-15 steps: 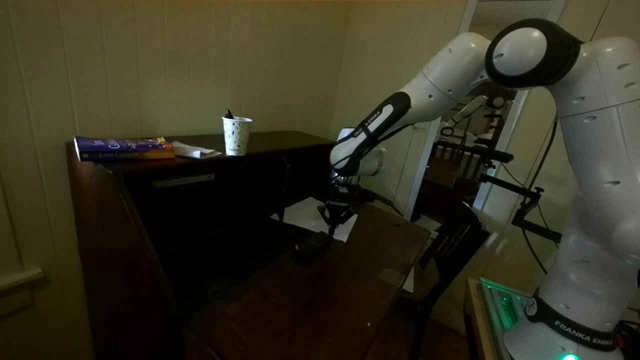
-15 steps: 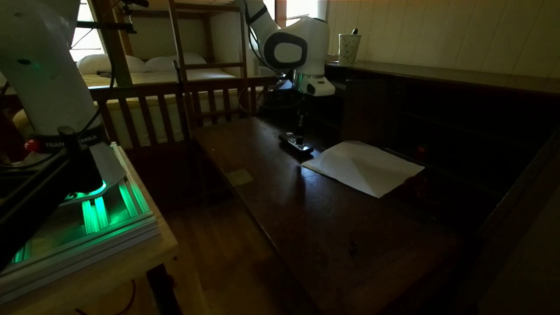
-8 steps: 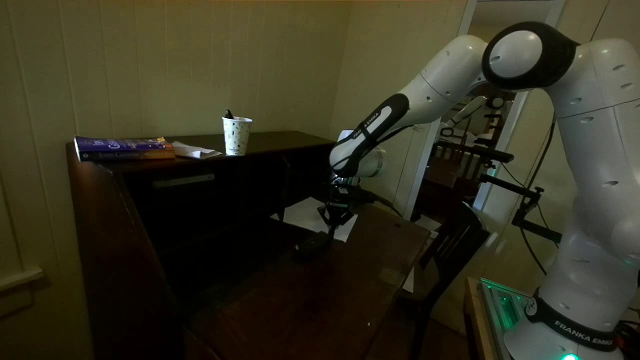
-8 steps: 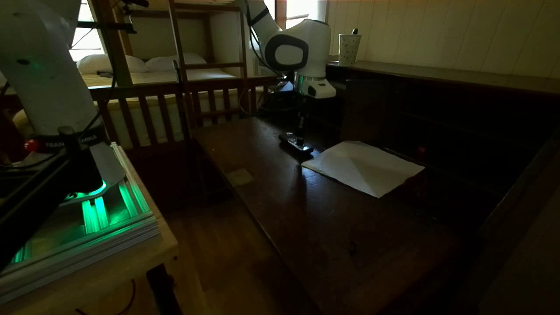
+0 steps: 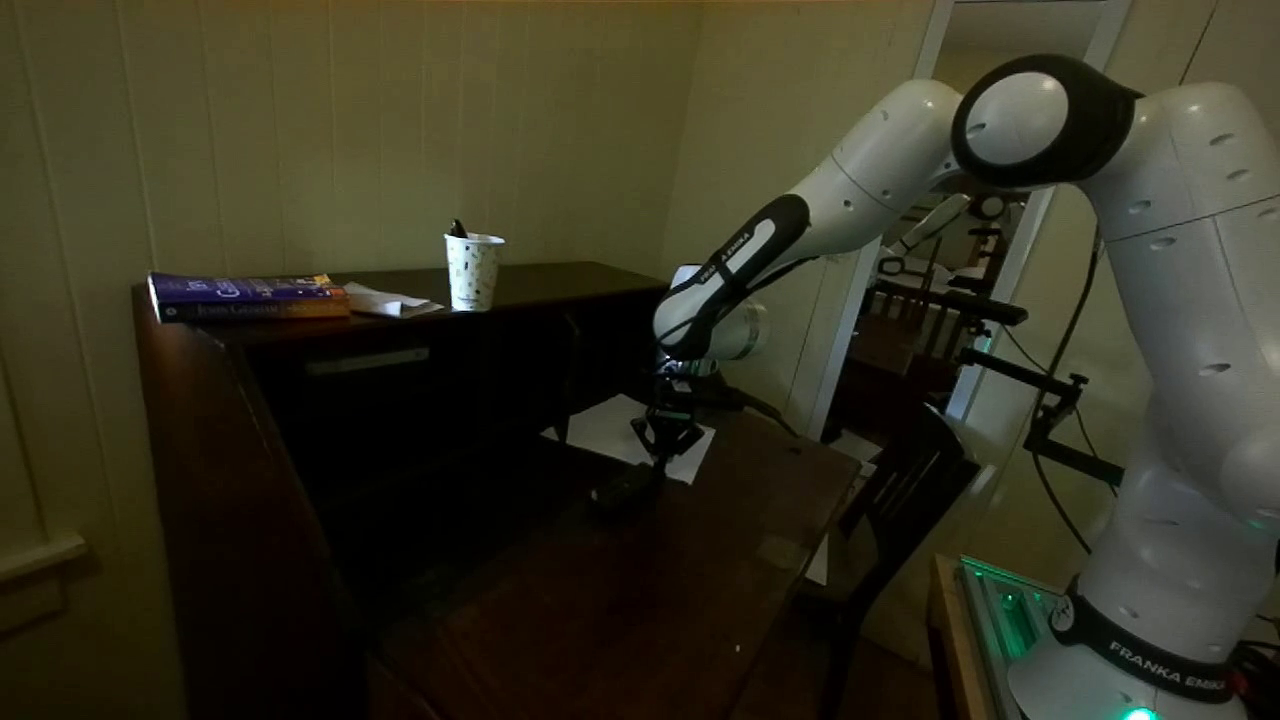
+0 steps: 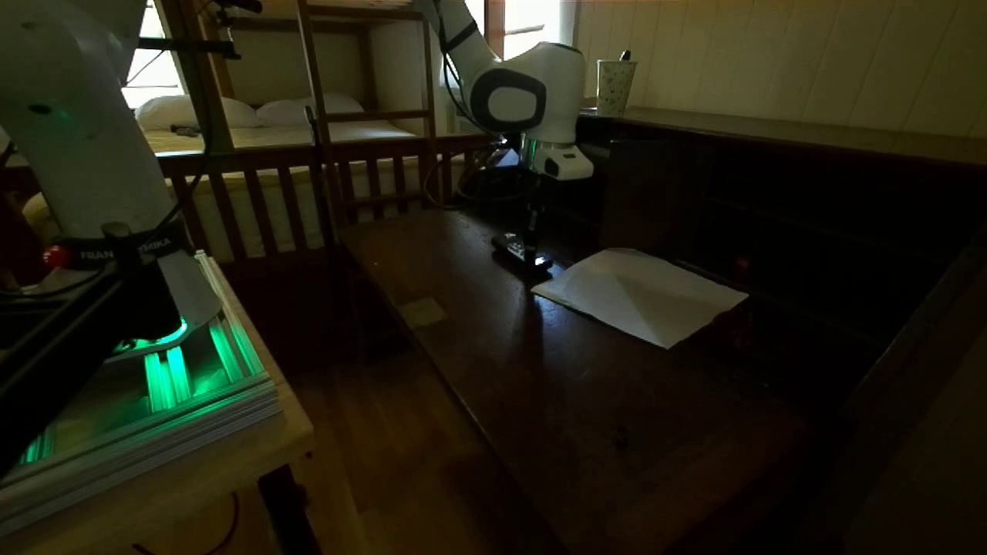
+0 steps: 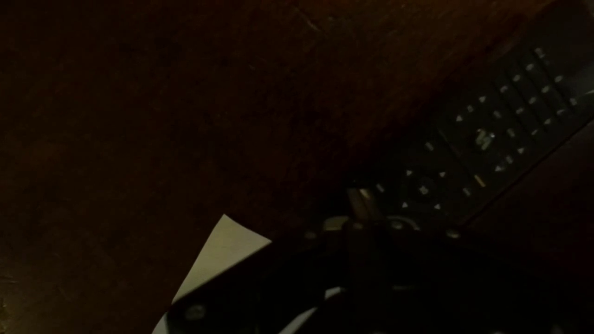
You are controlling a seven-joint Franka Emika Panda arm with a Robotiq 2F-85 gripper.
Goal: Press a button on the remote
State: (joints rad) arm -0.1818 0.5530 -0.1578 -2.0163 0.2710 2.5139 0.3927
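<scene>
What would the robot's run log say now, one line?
gripper: shut, at remote end nearest paper | remote: on desk | press: contact unclear

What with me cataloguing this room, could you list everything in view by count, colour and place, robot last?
desk: 1, dark brown, by a cream wall
remote: 1, black, on the desk
large sheet: 1, white, beside the remote
cup: 1, white speckled, on the desk's raised top
pen-like thing: 1, black, in the cup
books: one or two, purple and orange, on the raised top
loose paper: 1, white, between books and cup
chair: 1, dark, beside the desk
bunk bed: 1, brown, beyond the desk
pillows: 2, white, on that bed
stand: 1, pale wood, under the arm
arm: 1, white and black, over the desk
claw: 1, black, shut, over the remote
</scene>
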